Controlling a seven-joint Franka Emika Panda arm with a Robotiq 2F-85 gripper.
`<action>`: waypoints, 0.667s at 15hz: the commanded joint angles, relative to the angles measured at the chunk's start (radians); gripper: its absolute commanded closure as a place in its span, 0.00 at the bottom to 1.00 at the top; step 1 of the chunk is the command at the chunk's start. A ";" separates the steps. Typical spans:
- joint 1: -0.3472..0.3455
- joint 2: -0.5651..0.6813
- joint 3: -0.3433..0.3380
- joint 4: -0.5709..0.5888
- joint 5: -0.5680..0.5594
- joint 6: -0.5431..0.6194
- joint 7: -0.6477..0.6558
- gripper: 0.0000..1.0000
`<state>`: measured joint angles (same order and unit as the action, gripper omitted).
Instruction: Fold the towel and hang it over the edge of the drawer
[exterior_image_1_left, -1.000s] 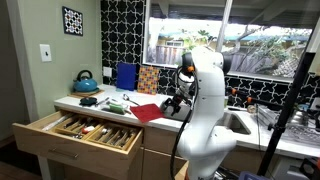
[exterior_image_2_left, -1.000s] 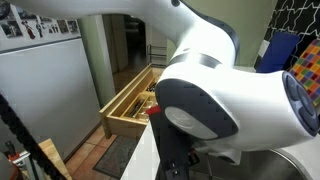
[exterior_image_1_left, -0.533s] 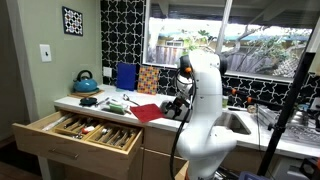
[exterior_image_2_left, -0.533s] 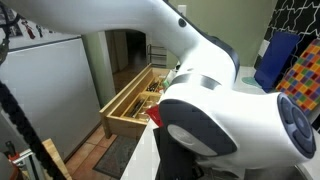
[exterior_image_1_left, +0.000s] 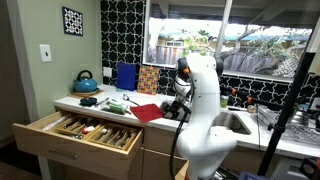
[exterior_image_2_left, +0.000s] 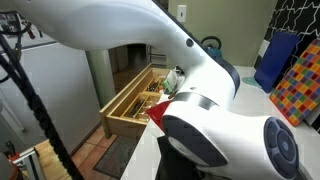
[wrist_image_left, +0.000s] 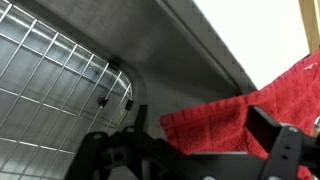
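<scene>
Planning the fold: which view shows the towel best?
An exterior view: the towel lies almost whole on the counter. In an exterior view the arm hides all but a corner; the wrist view crops it.

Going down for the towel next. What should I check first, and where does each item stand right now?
1. Gripper open and empty: ok, jaws apart, nothing between them.
2. Towel located: ok, on the counter beside the sink.
3. Gripper centred over towel: not ok, in the wrist view the towel sits off to one side.
4. Drawer open: ok, pulled out in both exterior views.
5. Drawer front edge free for hanging: ok, nothing draped on it.
6. Towel folded: not yet, it lies spread out on the counter.
</scene>
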<state>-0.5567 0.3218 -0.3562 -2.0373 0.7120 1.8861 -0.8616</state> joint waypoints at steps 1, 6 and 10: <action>-0.034 0.034 0.023 0.012 0.094 -0.016 -0.072 0.00; -0.046 0.059 0.029 0.018 0.189 -0.044 -0.123 0.11; -0.039 0.040 0.021 0.012 0.204 -0.055 -0.153 0.48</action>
<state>-0.5808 0.3636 -0.3371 -2.0347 0.8966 1.8621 -0.9793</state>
